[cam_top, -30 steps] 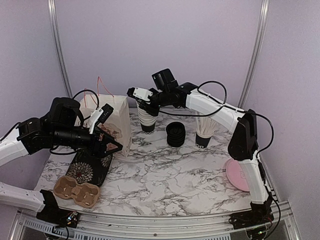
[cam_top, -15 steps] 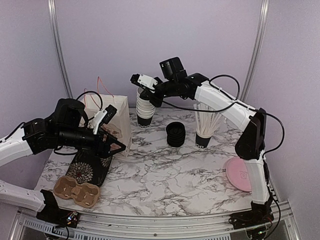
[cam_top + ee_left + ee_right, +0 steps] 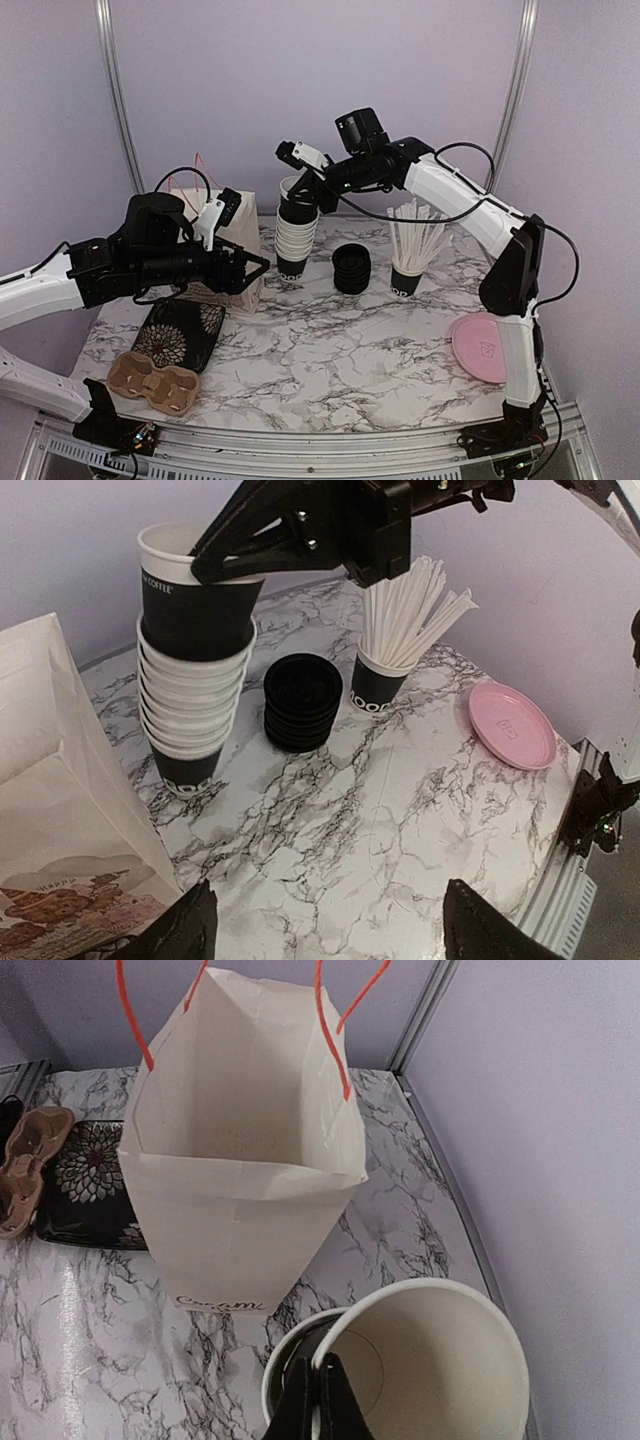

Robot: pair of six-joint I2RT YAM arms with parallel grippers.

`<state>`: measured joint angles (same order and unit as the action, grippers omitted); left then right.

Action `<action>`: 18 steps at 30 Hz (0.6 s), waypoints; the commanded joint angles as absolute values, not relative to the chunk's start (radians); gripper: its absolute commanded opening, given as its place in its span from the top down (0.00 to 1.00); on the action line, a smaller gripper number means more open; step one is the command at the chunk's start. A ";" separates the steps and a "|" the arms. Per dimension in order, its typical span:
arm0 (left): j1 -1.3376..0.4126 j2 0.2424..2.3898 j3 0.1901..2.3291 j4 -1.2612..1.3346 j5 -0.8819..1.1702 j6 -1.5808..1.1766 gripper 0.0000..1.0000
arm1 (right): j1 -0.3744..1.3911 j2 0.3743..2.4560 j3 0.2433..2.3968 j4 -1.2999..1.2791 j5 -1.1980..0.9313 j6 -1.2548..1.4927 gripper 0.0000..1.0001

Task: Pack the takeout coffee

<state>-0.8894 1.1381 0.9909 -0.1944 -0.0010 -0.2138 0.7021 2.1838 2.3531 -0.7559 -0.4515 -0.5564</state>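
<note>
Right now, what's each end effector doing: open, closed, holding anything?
Left end effector: open, empty.
Right end effector: closed on the rim of the top cup of the stack.

Your open passage is the middle and near right of the marble table [image 3: 340, 360], which lie bare. Along the back, left to right, stand a paper bag [image 3: 243, 225], cup stack [image 3: 293, 245], lid stack [image 3: 351, 268] and straw cup [image 3: 408, 275], with gaps between. The right arm [image 3: 450, 195] stretches over that row, and the right gripper [image 3: 305, 190] is pinched on the top cup [image 3: 298, 208]. The left gripper [image 3: 250, 272], jaws apart, hangs before the bag. A floral box [image 3: 180, 332] and carrier [image 3: 152, 381] fill the near left. A pink plate [image 3: 477, 347] sits at the right edge.
</note>
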 commanded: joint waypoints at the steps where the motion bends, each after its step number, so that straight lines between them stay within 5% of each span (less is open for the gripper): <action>1: -0.896 1.159 0.956 -0.058 -0.125 -0.167 0.21 | 0.711 2.117 2.375 -0.829 -0.502 -0.560 1.00; 18: -0.896 1.144 0.881 0.047 -0.128 -0.175 0.21 | 0.794 2.068 2.214 -0.652 -0.296 -0.679 1.00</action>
